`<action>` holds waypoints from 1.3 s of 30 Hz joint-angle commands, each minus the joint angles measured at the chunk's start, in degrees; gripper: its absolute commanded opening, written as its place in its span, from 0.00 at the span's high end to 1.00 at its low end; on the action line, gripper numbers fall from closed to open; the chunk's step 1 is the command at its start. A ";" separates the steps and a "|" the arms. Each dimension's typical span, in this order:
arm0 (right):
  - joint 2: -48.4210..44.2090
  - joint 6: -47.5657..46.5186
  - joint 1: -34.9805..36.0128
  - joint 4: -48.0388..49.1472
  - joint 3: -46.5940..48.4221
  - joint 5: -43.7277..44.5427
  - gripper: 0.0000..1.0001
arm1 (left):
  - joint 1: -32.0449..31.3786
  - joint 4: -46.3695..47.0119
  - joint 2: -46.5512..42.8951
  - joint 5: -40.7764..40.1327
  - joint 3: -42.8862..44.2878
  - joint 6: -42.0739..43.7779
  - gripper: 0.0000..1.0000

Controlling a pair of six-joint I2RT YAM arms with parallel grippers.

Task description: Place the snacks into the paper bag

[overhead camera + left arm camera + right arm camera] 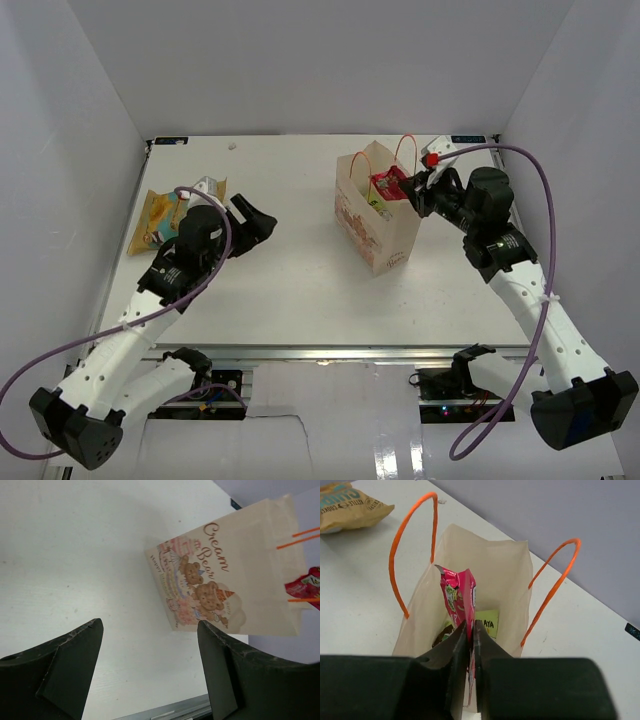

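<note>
Here, right gripper holds packet inside bag rim.

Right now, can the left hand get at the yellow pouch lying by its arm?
Probably yes. The left hand is open and empty, and the yellow pouch lies in the open beside that arm. But the hand points away from it, toward the paper bag, so it would need to swing back first.

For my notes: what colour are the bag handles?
Orange handles, clearest in the right wrist view.
</note>
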 commanded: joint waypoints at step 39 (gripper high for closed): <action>-2.66 -10.31 -3.49 -14.80 10.13 -15.04 0.02 | 16.84 17.46 49.53 -36.37 11.93 71.92 0.12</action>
